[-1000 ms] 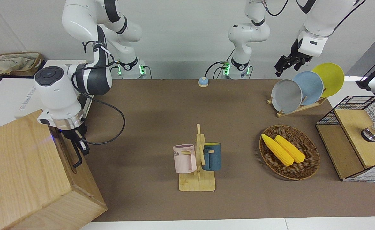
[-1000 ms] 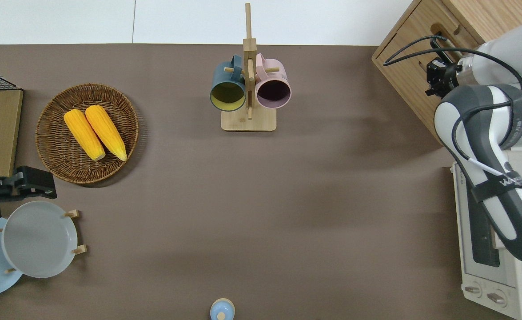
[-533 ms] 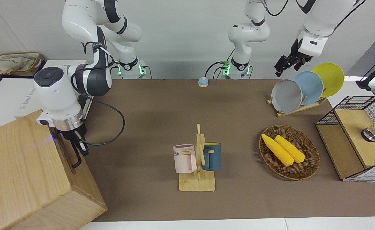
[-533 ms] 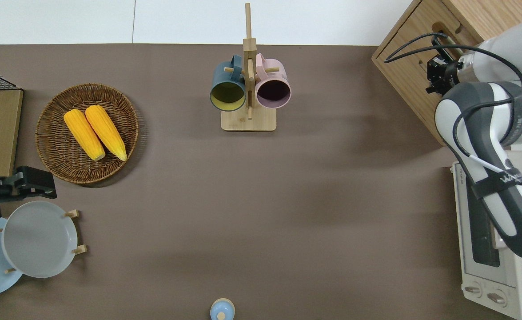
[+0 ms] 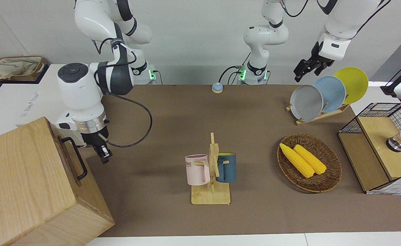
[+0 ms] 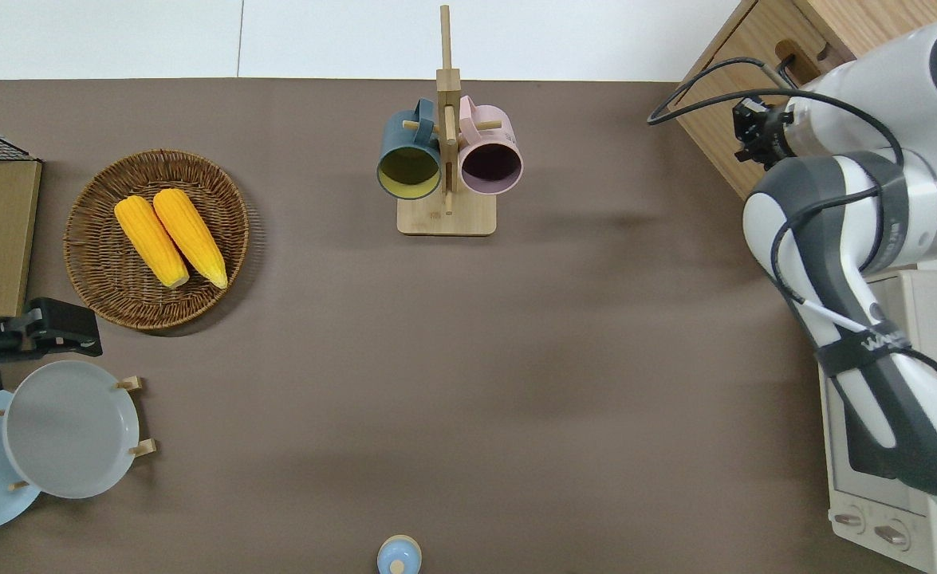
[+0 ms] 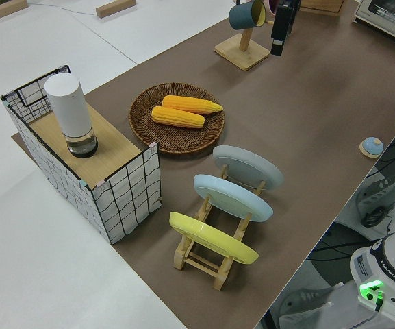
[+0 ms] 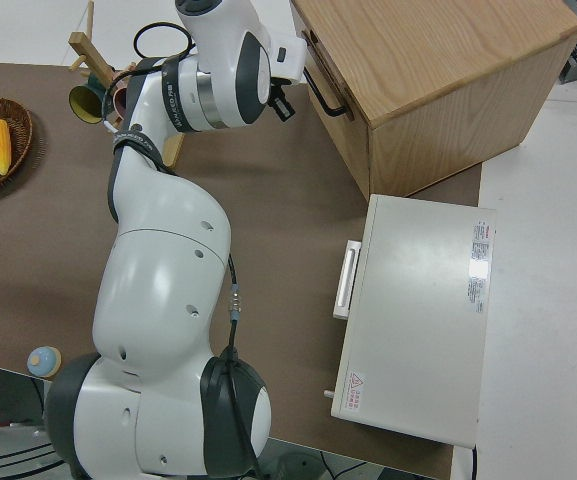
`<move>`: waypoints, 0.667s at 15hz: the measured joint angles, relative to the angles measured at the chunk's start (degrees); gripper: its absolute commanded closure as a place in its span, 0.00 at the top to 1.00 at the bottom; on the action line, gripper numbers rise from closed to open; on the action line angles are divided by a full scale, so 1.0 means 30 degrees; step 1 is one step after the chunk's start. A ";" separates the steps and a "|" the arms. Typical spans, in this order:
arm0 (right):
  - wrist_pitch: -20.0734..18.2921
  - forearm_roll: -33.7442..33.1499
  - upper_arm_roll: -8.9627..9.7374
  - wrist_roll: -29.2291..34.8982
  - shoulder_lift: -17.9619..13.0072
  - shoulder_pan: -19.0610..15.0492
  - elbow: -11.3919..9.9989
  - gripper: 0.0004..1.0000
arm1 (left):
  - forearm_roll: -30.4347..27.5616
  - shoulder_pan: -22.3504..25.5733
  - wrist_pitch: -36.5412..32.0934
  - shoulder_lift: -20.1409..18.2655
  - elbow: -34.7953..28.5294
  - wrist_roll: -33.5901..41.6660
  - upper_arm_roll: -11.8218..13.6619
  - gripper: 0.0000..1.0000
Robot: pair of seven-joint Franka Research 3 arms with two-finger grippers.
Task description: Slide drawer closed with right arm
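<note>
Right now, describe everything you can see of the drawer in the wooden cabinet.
The drawer is a wide, shallow, light-wood front set in the large pale wooden cabinet at the right arm's end of the table. A black metal bar handle spans its front. It looks pushed in, roughly flush with the cabinet face. Nothing touches it: the right gripper hangs just off the handle, over the table beside the cabinet.

Robot lab: bench-mounted arms [image 5: 94, 85], staged kitchenware table [image 5: 173, 119].
</note>
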 measured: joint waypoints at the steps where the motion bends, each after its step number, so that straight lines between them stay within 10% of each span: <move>1: -0.0143 -0.0001 -0.0009 0.0000 -0.0416 0.0441 -0.0348 0.03 | 0.0000 0.0000 0.0000 0.0000 0.0000 0.0000 0.0000 0.99; 10: -0.2129 0.0105 0.0007 -0.7716 -0.3431 0.2039 -0.2595 0.16 | 0.0000 0.0000 0.0000 0.0000 0.0000 0.0000 0.0000 0.99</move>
